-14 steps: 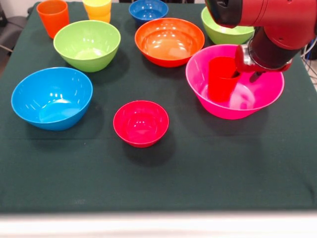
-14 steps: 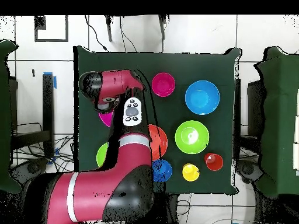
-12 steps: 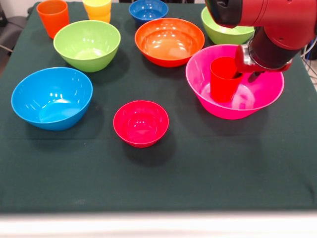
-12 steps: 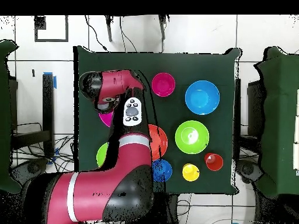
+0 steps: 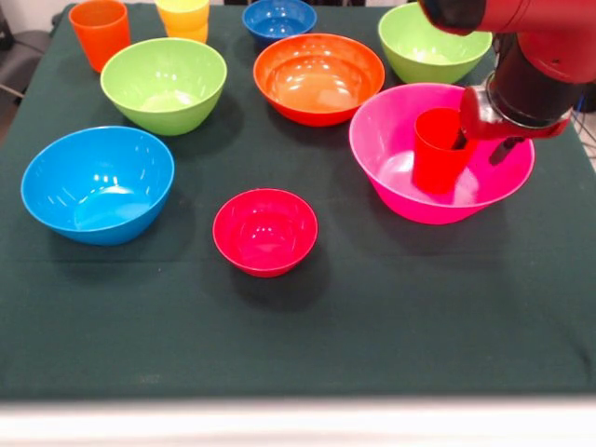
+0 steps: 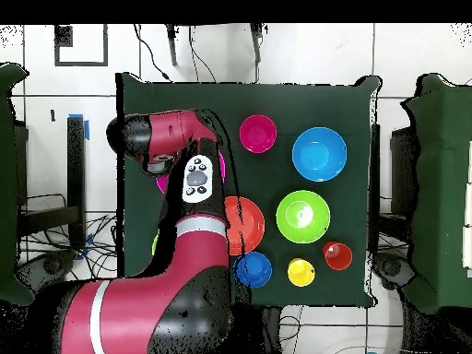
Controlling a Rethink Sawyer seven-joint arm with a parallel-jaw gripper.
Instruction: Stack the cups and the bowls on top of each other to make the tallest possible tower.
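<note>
Green cloth [image 5: 391,326], red cup [image 5: 441,149] inside pink bowl [image 5: 391,182]

You are looking at a robotics lab: a red and black arm [image 6: 175,277] stands at a table [image 6: 359,184] draped in dark green cloth, on a pale tiled floor [image 6: 313,51] with loose cables [image 6: 198,55] trailing and blue tape marks [image 6: 88,126].

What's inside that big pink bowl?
A red cup stands upright inside the big pink bowl, with the gripper at the cup's rim. The arm hides part of the bowl's far side, so whatever lies there cannot be seen.
</note>
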